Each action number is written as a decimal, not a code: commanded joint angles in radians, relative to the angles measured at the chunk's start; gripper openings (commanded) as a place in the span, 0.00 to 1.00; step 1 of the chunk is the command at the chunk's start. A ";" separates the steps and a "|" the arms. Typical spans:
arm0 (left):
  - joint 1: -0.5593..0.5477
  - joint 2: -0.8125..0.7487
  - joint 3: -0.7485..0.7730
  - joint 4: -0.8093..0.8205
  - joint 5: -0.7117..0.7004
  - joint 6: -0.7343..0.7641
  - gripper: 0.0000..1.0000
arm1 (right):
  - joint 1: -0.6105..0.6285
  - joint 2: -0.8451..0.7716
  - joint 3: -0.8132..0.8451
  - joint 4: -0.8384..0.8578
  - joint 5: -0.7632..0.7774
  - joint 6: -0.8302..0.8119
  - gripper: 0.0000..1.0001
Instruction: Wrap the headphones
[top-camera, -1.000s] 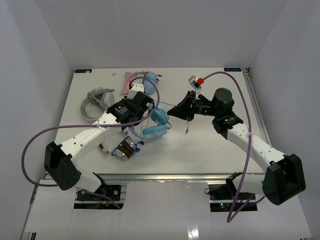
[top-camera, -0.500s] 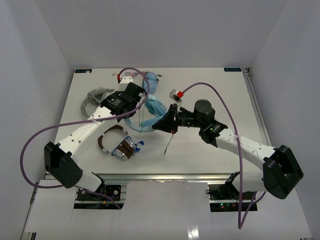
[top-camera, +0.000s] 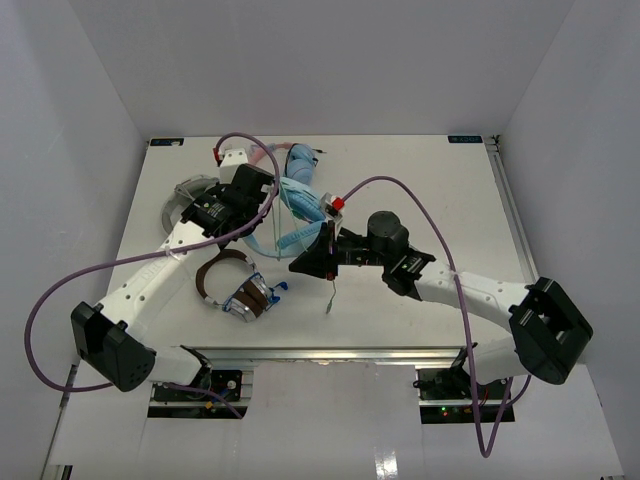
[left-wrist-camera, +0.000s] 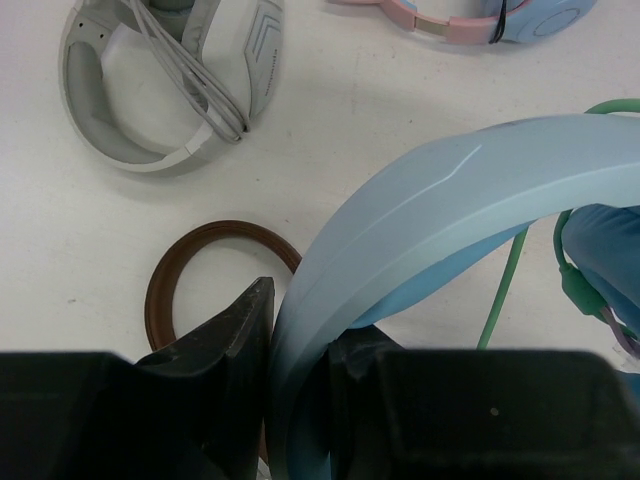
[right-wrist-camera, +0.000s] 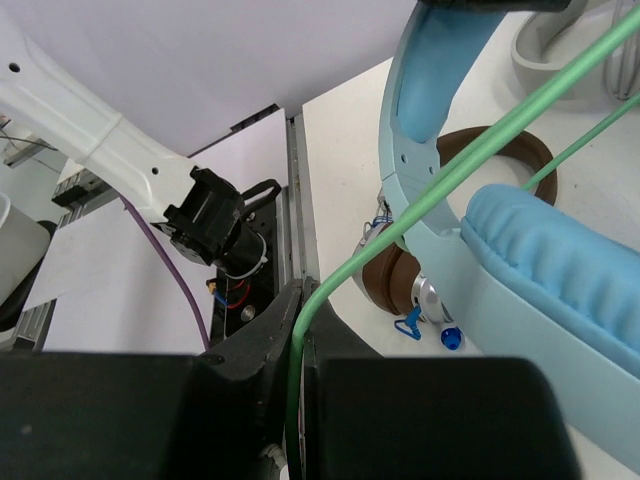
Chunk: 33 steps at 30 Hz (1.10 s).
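Observation:
The light blue headphones (top-camera: 302, 207) hang off the table between both arms. My left gripper (top-camera: 262, 200) is shut on their headband (left-wrist-camera: 450, 210), which fills the gap between the fingers in the left wrist view. My right gripper (top-camera: 303, 262) is shut on the thin pale green cable (right-wrist-camera: 450, 175), which runs taut from the jaws up past the padded blue earcup (right-wrist-camera: 560, 270). The cable's free end (top-camera: 330, 295) dangles below the right gripper. More green cable (left-wrist-camera: 510, 280) shows beside the headband.
A grey pair (top-camera: 185, 203) lies at the back left, also seen as the grey pair (left-wrist-camera: 150, 90). A pink cat-ear pair (left-wrist-camera: 450, 15) lies behind, its blue earcup (top-camera: 300, 160) showing. Brown headphones (top-camera: 240, 290) lie near the front edge under the left arm.
Both grippers have travelled left. The left one carried the headphones toward the back left; the right one drew the cable left and nearer, across the front of the headphones.

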 joint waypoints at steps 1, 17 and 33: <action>0.029 -0.032 0.035 0.084 -0.022 -0.144 0.00 | 0.032 0.015 -0.040 0.077 -0.041 -0.024 0.08; 0.029 -0.114 0.088 0.055 0.166 -0.301 0.00 | 0.039 -0.007 -0.115 0.089 0.032 -0.050 0.18; 0.029 -0.199 0.110 0.021 0.202 -0.326 0.00 | 0.038 0.070 -0.147 0.090 0.166 -0.133 0.14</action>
